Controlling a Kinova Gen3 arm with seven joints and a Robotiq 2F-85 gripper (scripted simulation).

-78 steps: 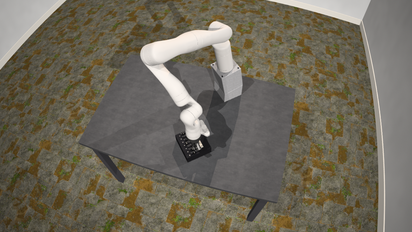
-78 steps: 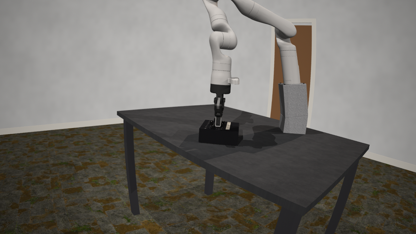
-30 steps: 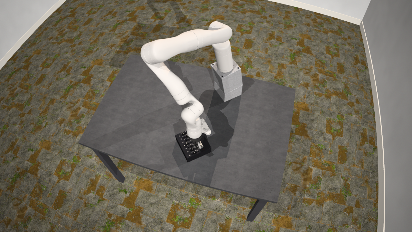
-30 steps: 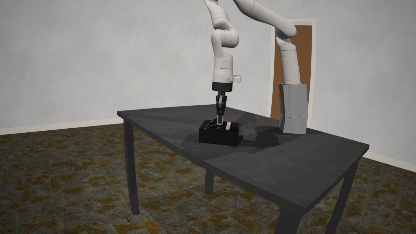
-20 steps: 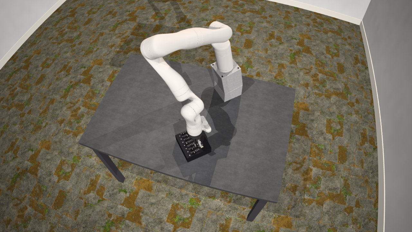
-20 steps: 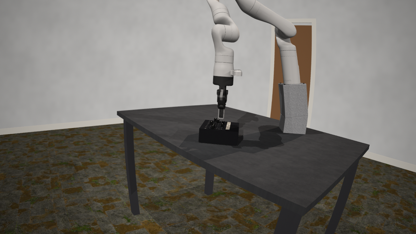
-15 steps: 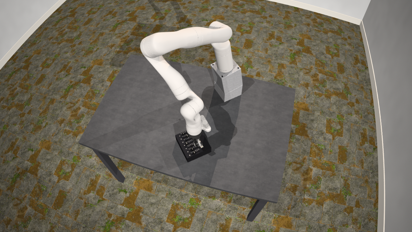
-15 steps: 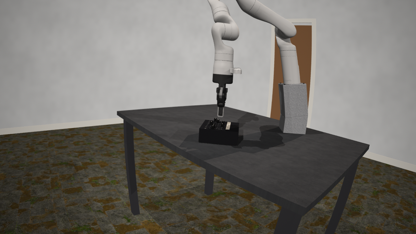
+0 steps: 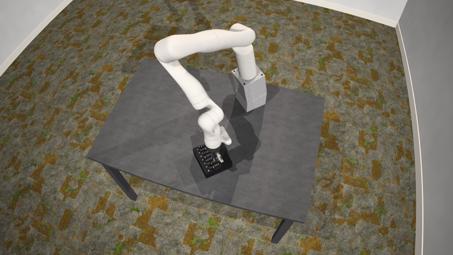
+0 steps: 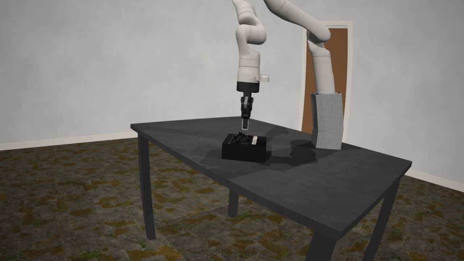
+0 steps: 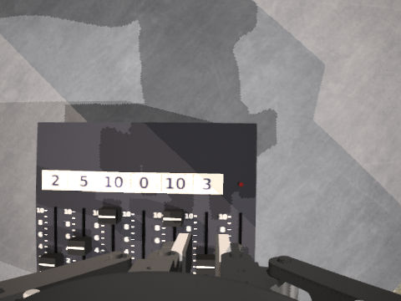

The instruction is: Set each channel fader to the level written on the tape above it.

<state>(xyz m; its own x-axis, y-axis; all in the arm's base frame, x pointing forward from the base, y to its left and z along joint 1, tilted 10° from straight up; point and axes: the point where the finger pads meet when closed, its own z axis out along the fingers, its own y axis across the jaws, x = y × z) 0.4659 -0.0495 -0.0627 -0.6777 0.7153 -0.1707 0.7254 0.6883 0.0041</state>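
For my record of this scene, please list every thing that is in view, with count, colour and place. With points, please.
lighting desk (image 9: 228, 162) (image 10: 243, 152) (image 11: 63, 146): one, black, on the table
tape (image 10: 254, 140) (image 11: 154, 182): one strip, whitish, on the desk
fader caps: at least five, black with white lines, on the desk
table (image 9: 285, 142) (image 10: 308, 181): one, dark grey, on the floor
floor (image 9: 63, 126) (image 10: 81, 194): one, patterned grey-brown
walls: pale grey, around
door (image 10: 339, 65): one, brown, behind the pedestal
pedestal (image 9: 256, 91) (image 10: 329, 120): one, grey, on the table
arm (image 9: 196, 42) (image 10: 249, 69): one, white, over the table
gripper (image 10: 245, 128) (image 11: 203, 252): one, black, fingers apart above the desk

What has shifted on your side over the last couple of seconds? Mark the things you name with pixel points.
The claw (image 9: 218, 157) (image 10: 245, 129) (image 11: 203, 252) has risen from among the fader caps to above the lighting desk (image 9: 206, 173) (image 10: 243, 152) (image 11: 146, 146), the arm (image 9: 193, 90) (image 10: 248, 69) lifting with it. The desk stayed put on the table (image 9: 142, 133) (image 10: 291, 194).
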